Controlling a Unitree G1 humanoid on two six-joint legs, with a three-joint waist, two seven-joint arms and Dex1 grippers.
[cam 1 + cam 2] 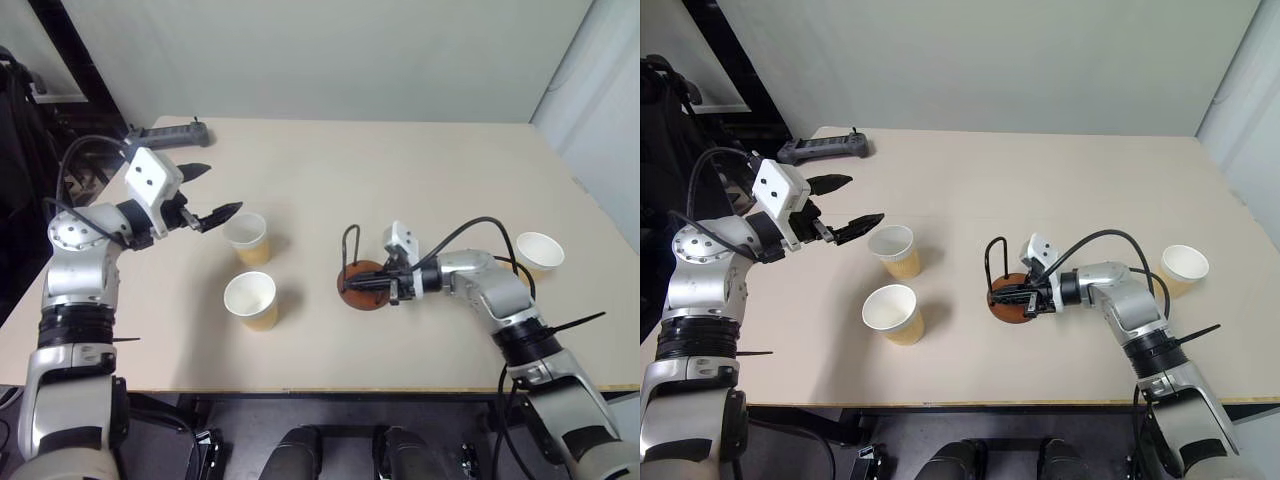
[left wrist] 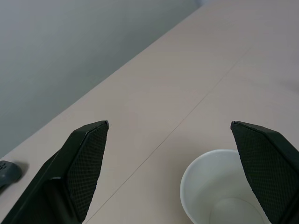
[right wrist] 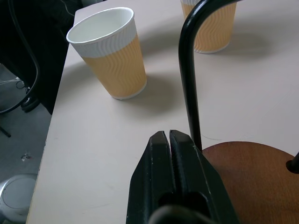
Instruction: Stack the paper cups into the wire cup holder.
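Three tan-yellow paper cups stand upright on the table: one at centre-left (image 1: 246, 238), one nearer the front edge (image 1: 251, 300), and one at the right (image 1: 539, 251). The wire cup holder (image 1: 362, 287), a reddish-brown disc with dark wire loops (image 3: 187, 70), sits in the middle with no cup in it. My left gripper (image 1: 222, 190) hovers open just left of the centre-left cup (image 2: 219, 191), whose white inside shows between its fingers (image 2: 88, 158). My right gripper (image 3: 166, 136) is shut with nothing in it, its tips low over the holder's base (image 3: 247, 177) beside a wire loop.
A dark hand-held controller (image 1: 170, 133) lies at the table's back left corner. Dark equipment and cables stand off the table's left side. Bare tabletop (image 1: 400, 180) stretches behind the holder, and the front edge runs just below the near cup.
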